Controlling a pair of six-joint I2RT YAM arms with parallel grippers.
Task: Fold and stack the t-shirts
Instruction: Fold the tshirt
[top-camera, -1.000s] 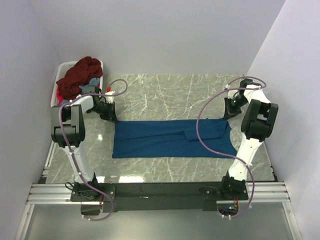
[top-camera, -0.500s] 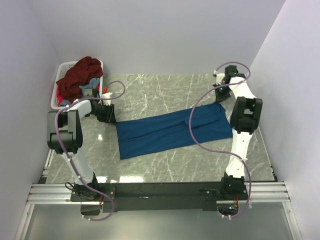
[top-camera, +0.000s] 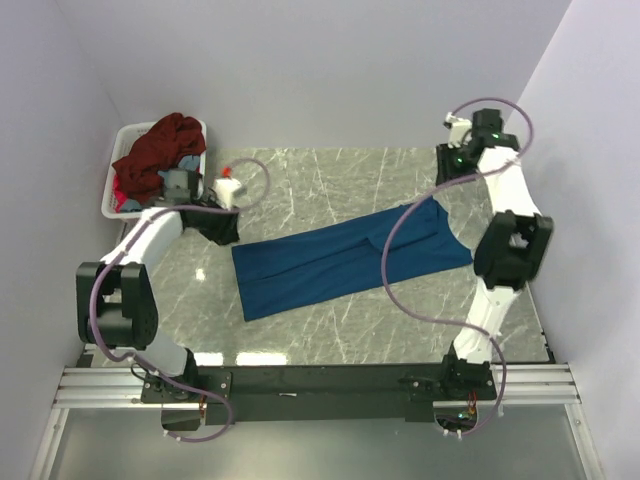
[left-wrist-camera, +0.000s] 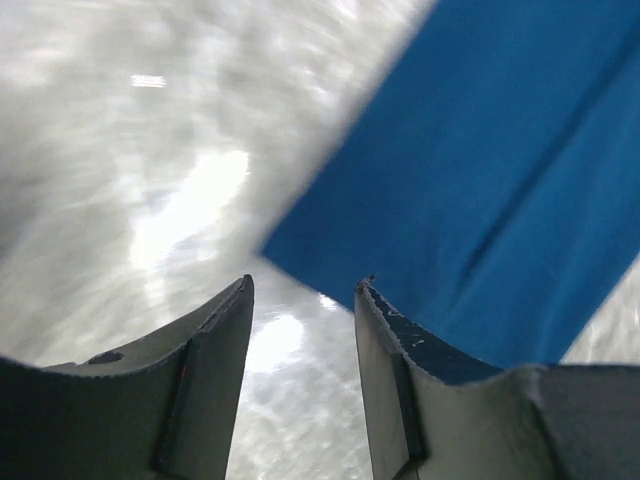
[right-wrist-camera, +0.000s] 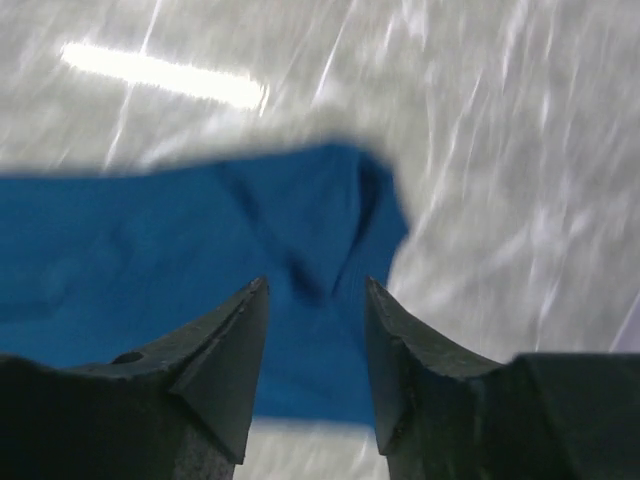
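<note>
A deep blue t-shirt (top-camera: 340, 255), folded into a long band, lies slanted across the marble table, low at the left and higher at the right. My left gripper (top-camera: 228, 232) hovers open at its left end, whose corner (left-wrist-camera: 330, 250) lies just beyond the fingertips (left-wrist-camera: 372, 300). My right gripper (top-camera: 447, 188) hangs open above the right end, and that view looks down on the rumpled blue cloth (right-wrist-camera: 150, 240). Neither gripper holds anything. A dark maroon t-shirt (top-camera: 158, 150) and a grey-blue one (top-camera: 186, 163) are heaped in the basket.
The white plastic basket (top-camera: 110, 200) stands at the back left corner against the wall. White walls close in the table on the left, back and right. Purple cables loop from both arms over the table (top-camera: 320, 180).
Both grippers have opened and let go of the blue t-shirt. The right arm carried its end toward the back, then rose; the shirt now lies slanted instead of straight.
</note>
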